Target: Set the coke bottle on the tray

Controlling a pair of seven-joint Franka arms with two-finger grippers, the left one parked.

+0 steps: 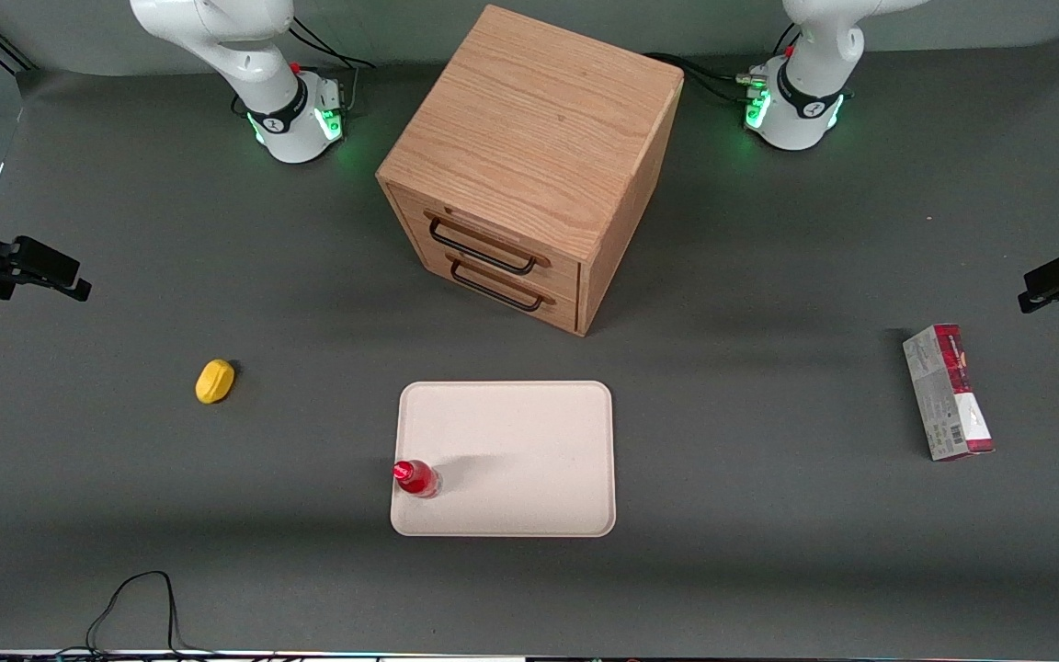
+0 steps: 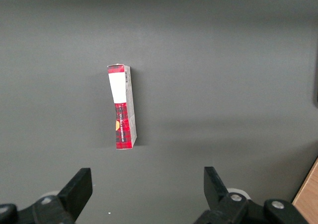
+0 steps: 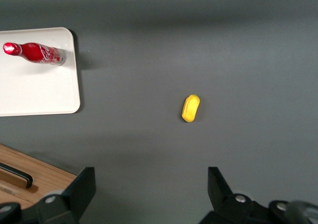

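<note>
The coke bottle (image 1: 416, 478), small and bright red with a red cap, stands upright on the tray (image 1: 529, 460). It is at the tray's corner nearest the front camera, on the working arm's side. The tray is flat, cream-beige, with rounded corners. The right wrist view shows the coke bottle (image 3: 35, 52) on the tray (image 3: 35, 90) from high above. My gripper (image 3: 150, 177) hangs open well above the bare table, apart from the bottle and holding nothing. The front view shows the gripper.
A wooden drawer cabinet (image 1: 529, 165) stands farther from the front camera than the tray. A yellow lemon-like lump (image 1: 215, 381) lies toward the working arm's end. A red-and-grey carton (image 1: 948, 393) lies toward the parked arm's end. A black cable (image 1: 134, 598) loops near the table's front edge.
</note>
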